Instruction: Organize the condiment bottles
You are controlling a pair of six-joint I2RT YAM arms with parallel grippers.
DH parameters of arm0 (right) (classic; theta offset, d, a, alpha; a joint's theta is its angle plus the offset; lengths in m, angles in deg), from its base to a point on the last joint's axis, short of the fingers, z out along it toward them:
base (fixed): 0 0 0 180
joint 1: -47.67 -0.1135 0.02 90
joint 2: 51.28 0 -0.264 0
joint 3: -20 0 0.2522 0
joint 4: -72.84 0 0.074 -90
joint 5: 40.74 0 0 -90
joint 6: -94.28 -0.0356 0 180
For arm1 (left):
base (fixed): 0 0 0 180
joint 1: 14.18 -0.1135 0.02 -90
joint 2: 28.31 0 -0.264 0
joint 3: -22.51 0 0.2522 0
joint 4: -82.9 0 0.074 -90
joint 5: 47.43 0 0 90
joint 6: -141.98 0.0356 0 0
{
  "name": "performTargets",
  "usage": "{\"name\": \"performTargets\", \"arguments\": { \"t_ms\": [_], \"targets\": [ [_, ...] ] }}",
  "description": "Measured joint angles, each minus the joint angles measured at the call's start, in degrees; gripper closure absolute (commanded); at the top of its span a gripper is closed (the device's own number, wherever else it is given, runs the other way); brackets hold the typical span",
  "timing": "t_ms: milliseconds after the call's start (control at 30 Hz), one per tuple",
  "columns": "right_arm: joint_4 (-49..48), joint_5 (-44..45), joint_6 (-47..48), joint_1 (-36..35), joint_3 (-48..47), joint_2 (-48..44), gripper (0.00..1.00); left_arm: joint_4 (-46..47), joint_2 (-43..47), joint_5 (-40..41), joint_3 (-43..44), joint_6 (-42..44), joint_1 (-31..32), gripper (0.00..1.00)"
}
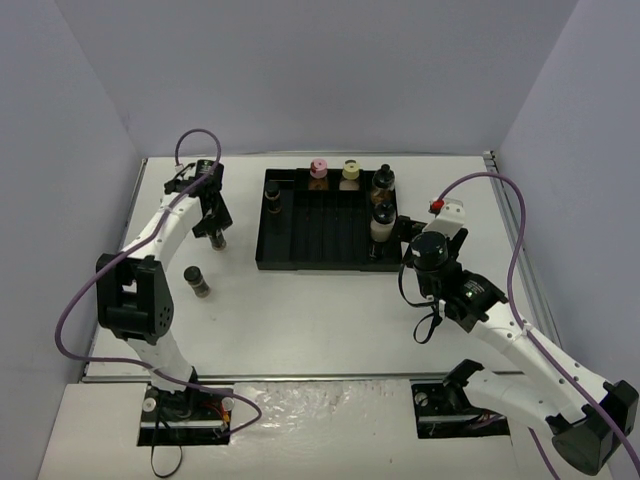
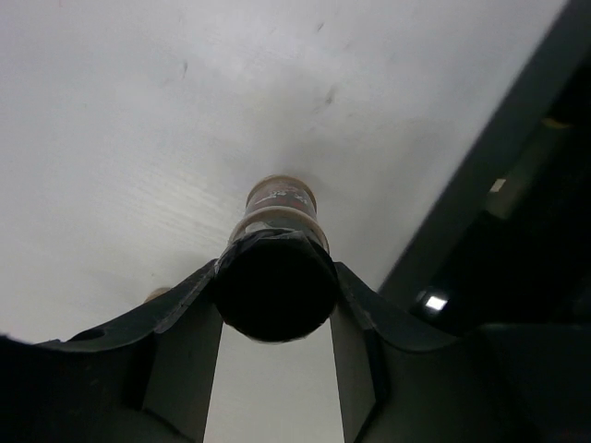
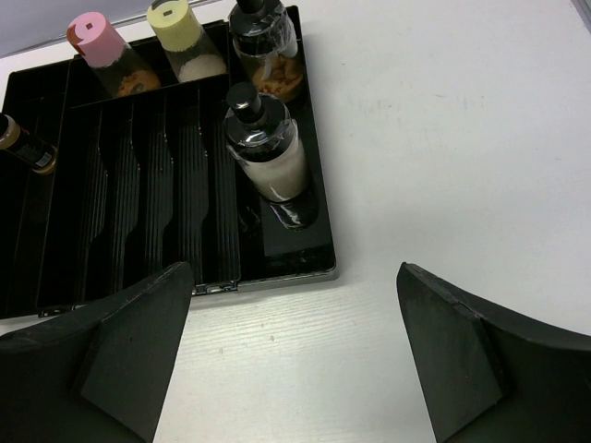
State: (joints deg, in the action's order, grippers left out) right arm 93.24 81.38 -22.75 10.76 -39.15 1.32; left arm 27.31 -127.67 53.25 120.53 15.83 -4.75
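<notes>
My left gripper [image 2: 277, 300] is shut on the black cap of a small brownish condiment bottle [image 2: 277, 208]. In the top view this bottle [image 1: 218, 241] is held just above the table left of the black ribbed tray [image 1: 310, 262], under the left gripper [image 1: 213, 226]. Another dark, black-capped bottle [image 1: 198, 281] stands alone nearer the arm bases. In the tray are a pink-capped bottle [image 3: 103, 51], a yellow-capped one [image 3: 185, 37], two black-capped ones [image 3: 263, 46] [image 3: 266, 148] and a small brown one [image 3: 26, 146]. My right gripper [image 3: 294, 281] hangs open just off the tray's near right corner, with nothing between its fingers.
Grey walls close in the white table on three sides. The tray's ribbed slots [image 3: 148, 185] run between the bottles. A purple cable [image 1: 520, 240] loops over the right arm, and another [image 1: 70, 310] trails beside the left arm.
</notes>
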Motion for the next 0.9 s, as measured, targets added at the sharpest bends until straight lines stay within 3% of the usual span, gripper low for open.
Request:
{"name": "performTargets", "arguments": {
  "t_ms": [200, 400, 667, 900],
  "targets": [
    [0.02, 0.02, 0.00, -0.02, -0.02, 0.08, 0.11, -3.80, -0.91, 0.89, 18.96, 3.25, 5.51, 1.00],
    [0.01, 0.05, 0.00, -0.31, -0.02, 0.62, 0.11, -7.75, -8.60, 1.77, 36.71, 6.69, 12.15, 1.00],
    [0.02, 0.09, 0.00, -0.31, -0.02, 0.66, 0.11, -12.27, -18.04, 1.68, 38.82, 8.73, 14.48, 1.00],
    [0.02, 0.13, 0.00, -0.31, -0.02, 0.75, 0.11, -11.49, -19.03, 1.59, 35.31, 9.04, 14.59, 1.00]
  ]
}}
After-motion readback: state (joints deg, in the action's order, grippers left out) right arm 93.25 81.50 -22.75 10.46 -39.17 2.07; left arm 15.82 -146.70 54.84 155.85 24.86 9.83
